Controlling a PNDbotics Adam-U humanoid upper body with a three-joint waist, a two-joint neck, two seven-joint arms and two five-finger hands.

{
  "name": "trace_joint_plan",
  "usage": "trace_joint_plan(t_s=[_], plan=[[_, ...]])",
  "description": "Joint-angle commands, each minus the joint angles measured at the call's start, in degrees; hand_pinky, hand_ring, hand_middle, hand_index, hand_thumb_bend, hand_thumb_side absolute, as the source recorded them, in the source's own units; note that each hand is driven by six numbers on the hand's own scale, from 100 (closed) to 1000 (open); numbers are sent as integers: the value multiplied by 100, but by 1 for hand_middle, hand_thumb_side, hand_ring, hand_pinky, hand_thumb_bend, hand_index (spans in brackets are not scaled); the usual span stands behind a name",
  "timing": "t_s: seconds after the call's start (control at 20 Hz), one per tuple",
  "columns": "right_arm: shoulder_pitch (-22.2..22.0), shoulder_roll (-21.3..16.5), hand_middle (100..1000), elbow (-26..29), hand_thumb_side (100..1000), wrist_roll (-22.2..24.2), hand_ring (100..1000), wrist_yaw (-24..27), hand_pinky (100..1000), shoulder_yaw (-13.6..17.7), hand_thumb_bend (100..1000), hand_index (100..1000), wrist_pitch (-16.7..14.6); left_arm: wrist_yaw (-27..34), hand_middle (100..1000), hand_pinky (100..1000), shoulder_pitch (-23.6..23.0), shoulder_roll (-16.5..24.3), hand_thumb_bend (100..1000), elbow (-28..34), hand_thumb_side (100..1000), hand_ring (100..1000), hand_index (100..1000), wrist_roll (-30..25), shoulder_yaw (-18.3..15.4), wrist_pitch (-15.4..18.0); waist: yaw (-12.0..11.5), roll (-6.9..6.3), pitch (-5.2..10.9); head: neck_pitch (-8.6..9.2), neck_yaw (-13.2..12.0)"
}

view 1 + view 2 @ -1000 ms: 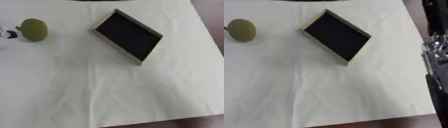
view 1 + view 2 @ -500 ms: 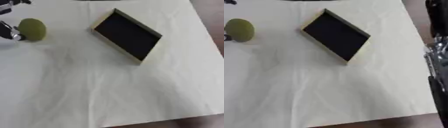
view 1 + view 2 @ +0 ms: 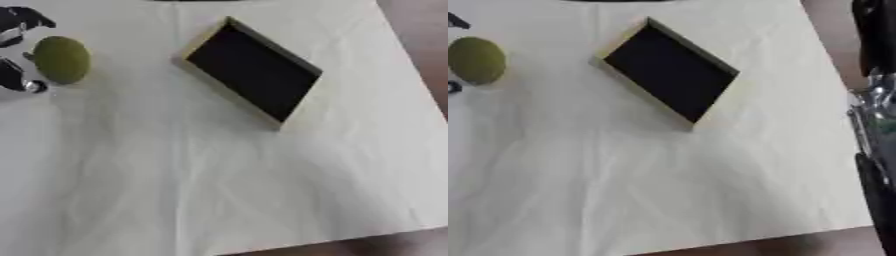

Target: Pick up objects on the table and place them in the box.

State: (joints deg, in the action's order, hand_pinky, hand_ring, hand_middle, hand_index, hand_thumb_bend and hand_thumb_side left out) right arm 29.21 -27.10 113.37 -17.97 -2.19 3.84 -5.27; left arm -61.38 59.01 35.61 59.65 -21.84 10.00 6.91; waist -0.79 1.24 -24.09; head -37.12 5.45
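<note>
Your left robot hand (image 3: 19, 47) is up in the far left corner of the worktop (image 3: 219, 190), coming in from the edge of the left eye view. Its black fingers (image 3: 26, 17) are spread, with one part above and one part below the olive-green round object (image 3: 61, 59), so they sit around it on the left side. You can't really tell if they're touching it or just beside it; nothing is curled round it that I can see. The green thing itself is lying on the pale cloth covering the worktop, well apart from the box (image 3: 252, 72).

The box is a shallow rectangular one with a light rim and a black inside, sitting turned at an angle near the far middle of the worktop. Nothing shows inside it.

Your right robot hand shows as a dark and silver strip down the right edge of the right eye view, off the worktop.
</note>
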Motion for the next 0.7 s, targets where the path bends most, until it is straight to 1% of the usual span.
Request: trace_joint_plan(t_s=[0.05, 0.1, 0.2, 0.4, 0.5, 0.55, 0.6, 0.7], plan=[[62, -56, 662, 122, 681, 15, 715, 45, 849, 14, 100, 757, -10, -174, 883, 857, 159, 41, 480, -113, 100, 888, 936, 282, -136, -16, 8, 6, 111, 85, -33], [64, -51, 662, 122, 681, 17, 715, 47, 849, 12, 100, 757, -8, -187, 874, 844, 165, 18, 428, -159, 100, 881, 930, 387, -152, -15, 13, 11, 107, 89, -41], [59, -44, 662, 122, 683, 15, 715, 50, 849, 13, 100, 757, -5, -140, 857, 827, 176, -22, 367, -217, 100, 872, 920, 585, -174, -8, 22, 22, 98, 93, -57], [50, -32, 661, 122, 686, 12, 716, 51, 849, 12, 100, 757, 1, 31, 836, 808, 210, -68, 319, -287, 100, 858, 902, 836, -181, 7, 31, 30, 84, 103, -79], [46, -25, 661, 122, 688, 12, 716, 52, 850, 11, 100, 757, 7, 82, 819, 792, 225, -93, 316, -315, 100, 846, 888, 911, -175, 14, 32, 31, 77, 102, -81], [42, -23, 661, 122, 689, 13, 716, 51, 850, 11, 100, 757, 10, 108, 821, 795, 226, -104, 352, -331, 100, 848, 891, 909, -162, 51, 31, 31, 74, 95, -80], [38, -22, 661, 122, 690, 13, 716, 50, 850, 11, 100, 757, 14, 141, 835, 807, 222, -112, 407, -352, 100, 858, 908, 854, -144, 114, 30, 30, 71, 90, -79], [30, -19, 660, 122, 691, 7, 715, 49, 850, 15, 100, 756, 27, 219, 870, 848, 219, -118, 552, -399, 100, 889, 943, 525, -102, 336, 26, 28, 67, 81, -71]])
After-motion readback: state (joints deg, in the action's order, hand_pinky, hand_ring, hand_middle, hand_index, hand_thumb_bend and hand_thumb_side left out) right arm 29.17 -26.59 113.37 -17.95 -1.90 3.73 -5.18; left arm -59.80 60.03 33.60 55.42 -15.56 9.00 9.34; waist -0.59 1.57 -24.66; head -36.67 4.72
